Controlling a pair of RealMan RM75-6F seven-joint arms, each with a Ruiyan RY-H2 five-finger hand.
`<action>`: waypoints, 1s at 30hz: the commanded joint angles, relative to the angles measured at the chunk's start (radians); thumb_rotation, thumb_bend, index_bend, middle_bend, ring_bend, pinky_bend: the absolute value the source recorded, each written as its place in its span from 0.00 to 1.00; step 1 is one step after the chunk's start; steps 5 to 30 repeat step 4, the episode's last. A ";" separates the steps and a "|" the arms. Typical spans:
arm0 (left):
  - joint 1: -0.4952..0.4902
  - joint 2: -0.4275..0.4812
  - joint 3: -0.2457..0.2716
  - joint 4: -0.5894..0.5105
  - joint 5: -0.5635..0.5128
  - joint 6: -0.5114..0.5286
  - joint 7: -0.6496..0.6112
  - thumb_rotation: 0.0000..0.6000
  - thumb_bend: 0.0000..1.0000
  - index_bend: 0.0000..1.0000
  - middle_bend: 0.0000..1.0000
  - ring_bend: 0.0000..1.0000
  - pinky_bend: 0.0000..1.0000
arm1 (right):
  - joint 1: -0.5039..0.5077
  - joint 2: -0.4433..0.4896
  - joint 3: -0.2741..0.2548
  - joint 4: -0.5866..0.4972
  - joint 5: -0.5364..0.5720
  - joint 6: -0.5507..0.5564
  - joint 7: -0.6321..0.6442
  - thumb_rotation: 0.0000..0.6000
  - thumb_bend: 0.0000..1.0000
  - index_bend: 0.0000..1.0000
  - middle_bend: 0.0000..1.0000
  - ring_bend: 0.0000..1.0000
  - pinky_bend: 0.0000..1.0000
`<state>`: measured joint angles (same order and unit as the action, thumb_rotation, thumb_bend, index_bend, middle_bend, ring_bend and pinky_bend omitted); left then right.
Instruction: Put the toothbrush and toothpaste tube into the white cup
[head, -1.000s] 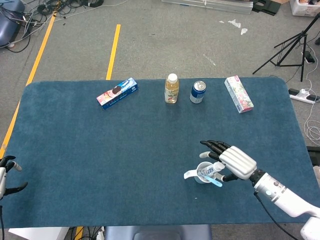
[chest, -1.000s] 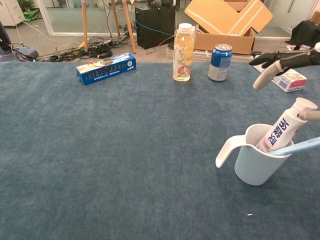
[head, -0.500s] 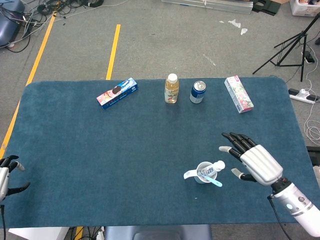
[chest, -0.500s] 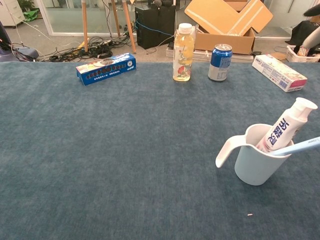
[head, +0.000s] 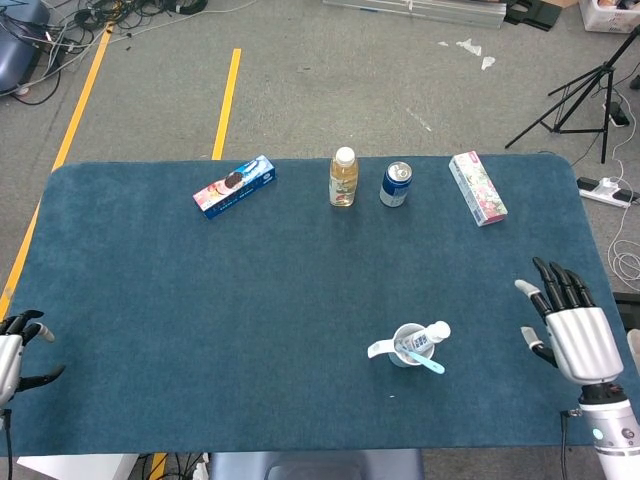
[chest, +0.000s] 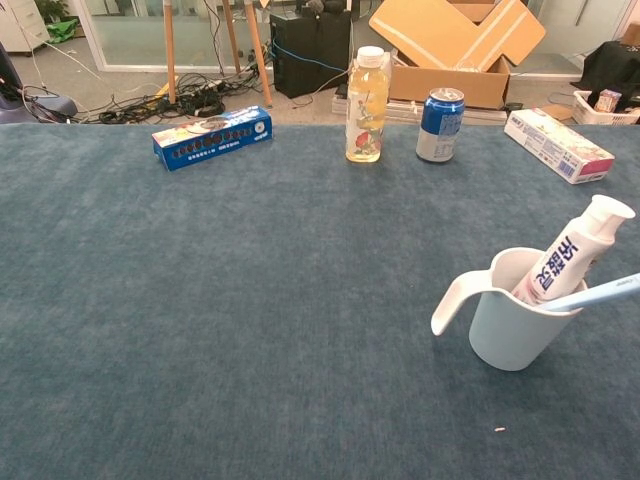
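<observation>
The white cup (head: 405, 348) (chest: 508, 327) stands on the blue table, front right of centre. A white toothpaste tube (head: 428, 337) (chest: 570, 252) leans in it, cap up to the right. A light blue toothbrush (head: 432, 363) (chest: 596, 294) also sits in the cup, its handle sticking out to the right. My right hand (head: 572, 330) is at the table's right edge, well clear of the cup, fingers spread and holding nothing. My left hand (head: 14, 345) shows at the far left edge, fingers apart and empty. Neither hand appears in the chest view.
Along the far edge stand a blue biscuit box (head: 234, 186) (chest: 212, 136), a yellow drink bottle (head: 343, 178) (chest: 367, 92), a blue can (head: 396, 185) (chest: 439, 125) and a white carton (head: 477, 187) (chest: 558, 144). A tripod (head: 585, 90) stands on the floor beyond the right corner.
My right hand has drawn back from the cup to the right edge of the table. Cup, tube and brush stayed put.
</observation>
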<state>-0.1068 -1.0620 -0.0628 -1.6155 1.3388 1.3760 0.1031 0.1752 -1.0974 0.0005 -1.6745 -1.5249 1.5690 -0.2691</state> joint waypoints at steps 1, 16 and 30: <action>-0.002 -0.001 0.002 -0.001 0.002 -0.004 0.002 1.00 0.00 0.47 0.25 0.25 0.31 | -0.014 -0.015 0.011 0.023 0.002 0.005 0.049 1.00 0.24 0.26 0.00 0.00 0.14; -0.005 -0.003 0.003 0.000 0.001 -0.008 0.007 1.00 0.00 0.47 0.25 0.25 0.31 | -0.021 -0.023 0.013 0.037 -0.007 0.006 0.079 1.00 0.24 0.26 0.00 0.00 0.14; -0.005 -0.003 0.003 0.000 0.001 -0.008 0.007 1.00 0.00 0.47 0.25 0.25 0.31 | -0.021 -0.023 0.013 0.037 -0.007 0.006 0.079 1.00 0.24 0.26 0.00 0.00 0.14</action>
